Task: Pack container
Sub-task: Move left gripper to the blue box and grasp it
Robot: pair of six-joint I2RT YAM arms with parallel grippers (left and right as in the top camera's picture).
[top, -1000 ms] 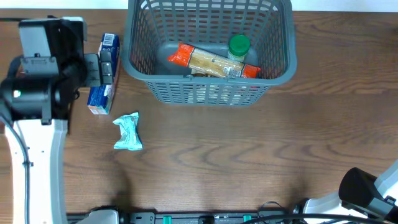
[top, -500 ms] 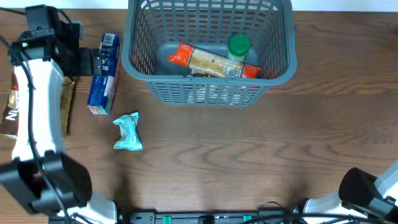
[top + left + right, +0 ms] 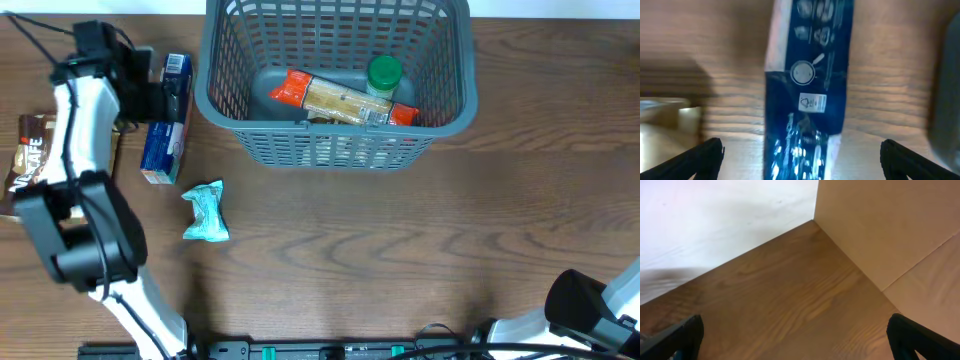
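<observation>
Basket (image 3: 330,150) at the far centre of the tabletop (image 3: 400,240), containing a pasta packet (image 3: 340,98) and a green-capped jar (image 3: 384,72). Left end effector (image 3: 802,155), jaws spread wide, straddles the blue box (image 3: 163,125) lying just left of the basket; contact cannot be told. Teal packet (image 3: 206,212) lies nearer, coffee packet (image 3: 35,165) far left. Right end effector (image 3: 795,335) open, empty, over bare tabletop.

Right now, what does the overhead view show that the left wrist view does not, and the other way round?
Only overhead: the inside of the basket, with a pasta packet and a green-lidded jar, plus a teal packet and a brown coffee packet on the table. Only left wrist: the small print on the blue box, and the left gripper open, one fingertip either side. Both: the blue box and the table.
</observation>
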